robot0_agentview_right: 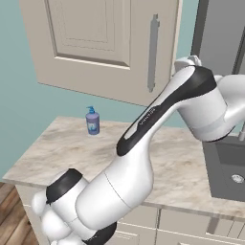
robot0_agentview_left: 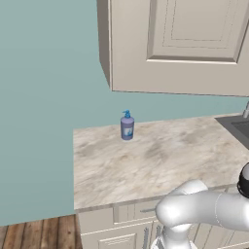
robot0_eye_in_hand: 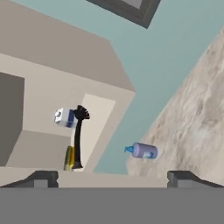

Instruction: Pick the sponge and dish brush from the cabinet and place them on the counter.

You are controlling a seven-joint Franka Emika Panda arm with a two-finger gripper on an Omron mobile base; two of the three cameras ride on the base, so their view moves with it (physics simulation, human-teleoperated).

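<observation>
In the hand view I look into the beige cabinet (robot0_eye_in_hand: 52,74). A black dish brush (robot0_eye_in_hand: 78,135) stands inside it, with a blue and white carton by its bristles. A thin yellow sponge (robot0_eye_in_hand: 68,158) stands next to the handle's lower end. My gripper (robot0_eye_in_hand: 113,178) is open, its two dark fingertips wide apart with nothing between them, still apart from all three things. The cabinet (robot0_agentview_left: 185,48) hangs above the marbled counter (robot0_agentview_left: 160,155). Its panelled door (robot0_agentview_right: 105,43) carries a long grey bar handle (robot0_agentview_right: 152,52), and my arm's upper end reaches up beside it.
A blue soap bottle (robot0_agentview_left: 127,125) (robot0_agentview_right: 93,121) (robot0_eye_in_hand: 143,150) stands at the back of the counter near the teal wall. A dark sink (robot0_agentview_right: 229,167) is set in the counter to the right. Low drawers (robot0_agentview_left: 131,211) run under the counter edge.
</observation>
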